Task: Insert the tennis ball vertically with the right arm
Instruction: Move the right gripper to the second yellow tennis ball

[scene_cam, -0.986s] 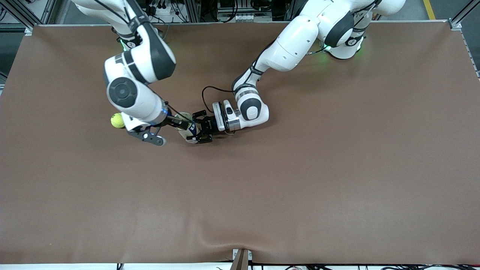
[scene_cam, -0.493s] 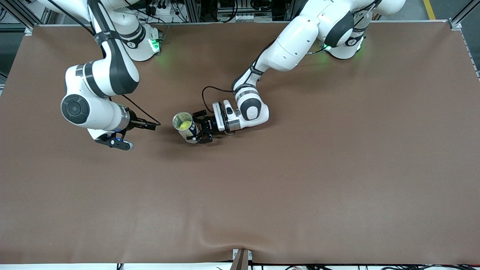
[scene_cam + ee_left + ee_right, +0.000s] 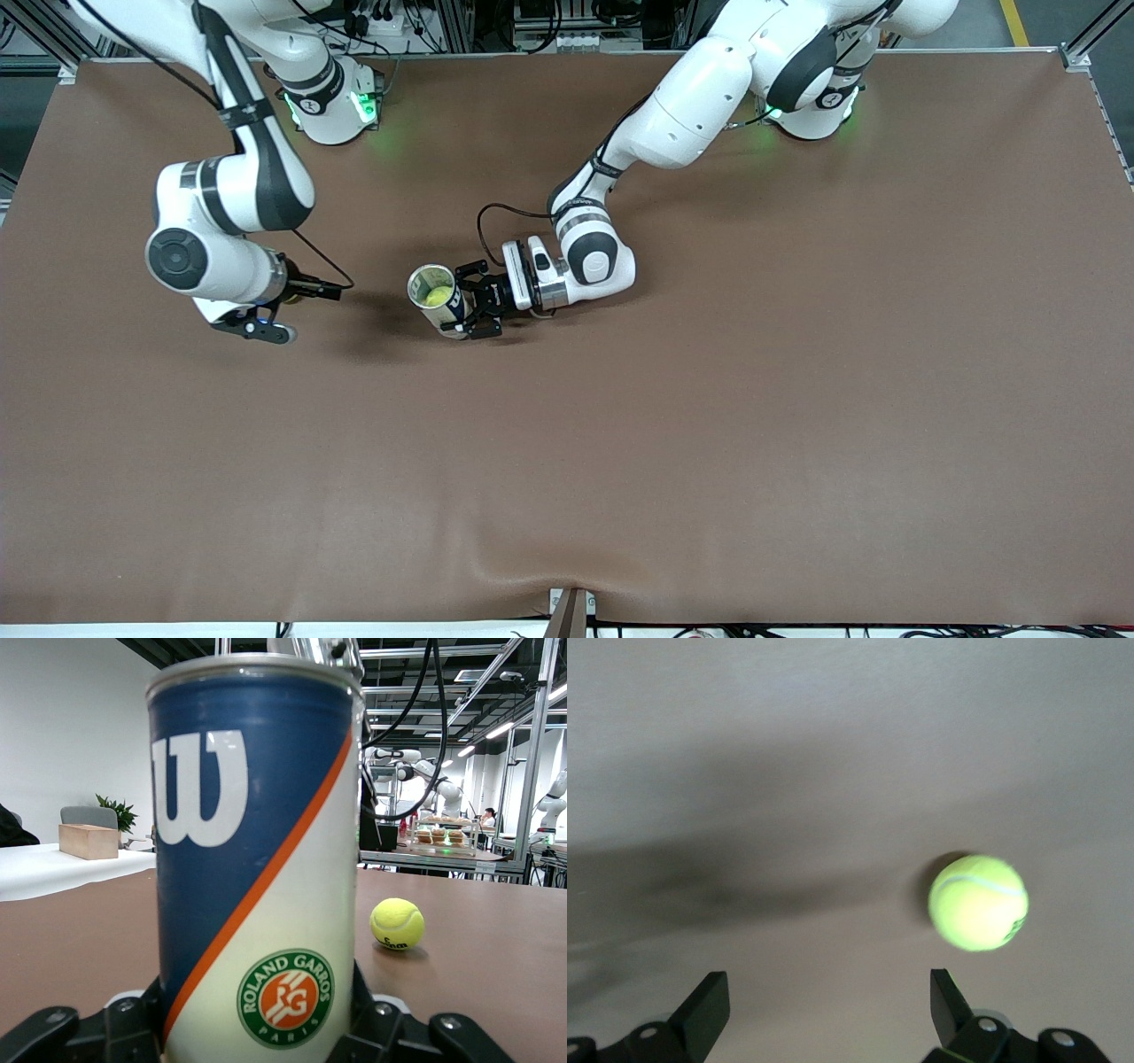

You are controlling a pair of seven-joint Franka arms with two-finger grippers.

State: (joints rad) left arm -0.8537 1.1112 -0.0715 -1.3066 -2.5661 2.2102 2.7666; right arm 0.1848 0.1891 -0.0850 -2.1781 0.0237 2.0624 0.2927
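A blue, white and orange tennis ball can (image 3: 446, 310) stands upright on the brown table, open top up, with a yellow-green tennis ball (image 3: 434, 296) inside. My left gripper (image 3: 469, 312) is shut on the can's lower part; the can fills the left wrist view (image 3: 252, 859), with black fingers (image 3: 84, 1036) on both sides. My right gripper (image 3: 328, 287) is open and empty over the table, beside the can toward the right arm's end. A second tennis ball (image 3: 979, 902) lies on the table below it, off to one side of the open right gripper (image 3: 826, 988). It also shows in the left wrist view (image 3: 396, 923).
The brown mat (image 3: 709, 443) covers the whole table. The right arm's elbow and wrist (image 3: 208, 252) hang over the table near its own end. The left arm's forearm (image 3: 585, 248) lies low beside the can.
My right gripper has drawn away from over the can toward the right arm's end of the table. The can's open top now shows a ball inside. The left arm has not moved.
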